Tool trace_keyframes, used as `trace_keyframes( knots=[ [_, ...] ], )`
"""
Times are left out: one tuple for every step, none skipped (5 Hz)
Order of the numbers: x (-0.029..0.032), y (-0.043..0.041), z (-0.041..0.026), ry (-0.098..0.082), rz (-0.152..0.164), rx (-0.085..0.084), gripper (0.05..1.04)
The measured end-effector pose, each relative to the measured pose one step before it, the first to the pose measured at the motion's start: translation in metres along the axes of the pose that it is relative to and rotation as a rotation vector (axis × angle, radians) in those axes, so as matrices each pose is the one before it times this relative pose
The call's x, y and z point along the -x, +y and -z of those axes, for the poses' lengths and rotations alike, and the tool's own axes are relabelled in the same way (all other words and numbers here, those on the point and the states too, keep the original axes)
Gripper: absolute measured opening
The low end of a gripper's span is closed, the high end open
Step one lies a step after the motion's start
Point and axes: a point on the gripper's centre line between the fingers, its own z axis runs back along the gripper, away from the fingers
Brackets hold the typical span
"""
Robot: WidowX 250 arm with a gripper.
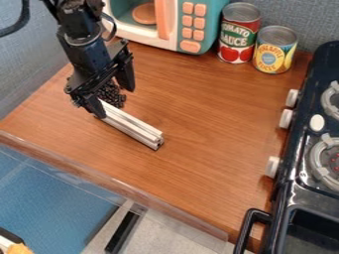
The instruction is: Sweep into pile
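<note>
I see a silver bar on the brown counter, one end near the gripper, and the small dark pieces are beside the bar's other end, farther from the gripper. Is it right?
Not quite: in the camera view, the small dark pieces are beside the end of the silver bar near the gripper.

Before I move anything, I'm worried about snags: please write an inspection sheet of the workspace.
Surface: counter, brown wood grain.
Job's things: dark bits clustered by the upper end of the metal bar.
Clutter: toy microwave, red can and yellow can, at the back.
Gripper: open, at the bar's upper end.
Cables: black cable, upper left.
Surroundings: stove at right, wall behind.
</note>
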Motion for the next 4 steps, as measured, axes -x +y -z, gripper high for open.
trace_keyframes(
  knots=[
    [0.00158, 0.00446, 0.00735, 0.0136, -0.0062, -0.0258, 1.001],
    [0.00528, -0.00129, 0.00262, 0.0047, -0.0049, -0.0106, 1.001],
    [0.00312, 0.00275, 0.00731, -0.0040, -0.0023, -0.0408, 1.001],
    [0.00224, -0.00171, 0.00737, -0.0106, 0.0175, -0.0200, 1.001]
  ],
)
